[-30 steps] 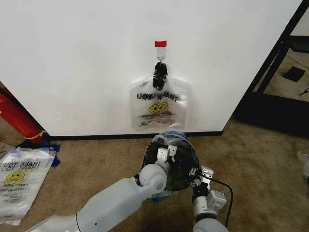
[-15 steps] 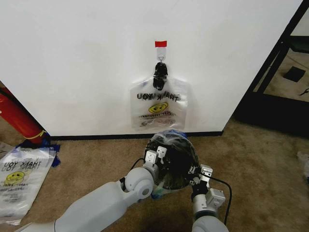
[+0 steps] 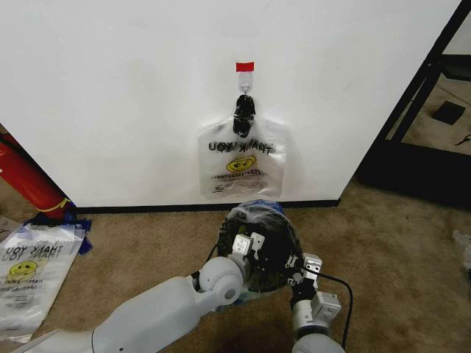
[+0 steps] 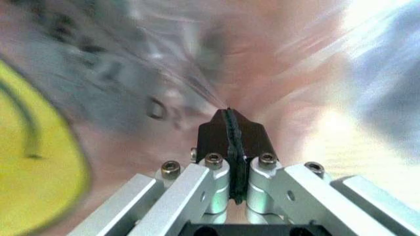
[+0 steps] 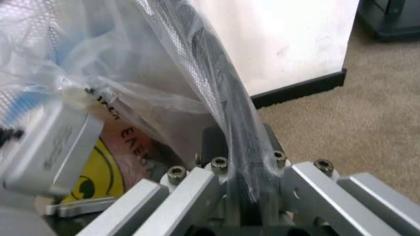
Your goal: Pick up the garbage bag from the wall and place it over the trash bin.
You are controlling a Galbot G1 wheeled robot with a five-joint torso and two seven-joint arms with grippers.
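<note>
A see-through garbage bag point(image 3: 243, 158) with THANK YOU lettering and a yellow smiley hangs flat on the white wall point(image 3: 118, 95) from a black hook clip point(image 3: 243, 110), under a red tape strip point(image 3: 244, 67). Below it on the carpet stands the round dark trash bin point(image 3: 276, 246), with another clear bag's film point(image 5: 98, 64) draped in and over it. My left gripper point(image 3: 246, 243) sits over the bin's mouth. Its black pads point(image 4: 217, 137) are shut, with film creasing out from their tip. My right gripper point(image 3: 302, 263) is at the bin's right rim, shut on the film-covered black rim point(image 5: 226, 98).
A long red cylinder point(image 3: 26, 176) leans at the far left by the wall. Another printed bag point(image 3: 29, 276) lies flat on the carpet at the left. A black frame point(image 3: 427, 103) stands to the right of the wall's corner. Open carpet point(image 3: 397, 265) lies right of the bin.
My left arm has shifted a little over the bin, first leftward and then back and slightly nearer me. The right gripper, the bin and the hanging bag have stayed put.
</note>
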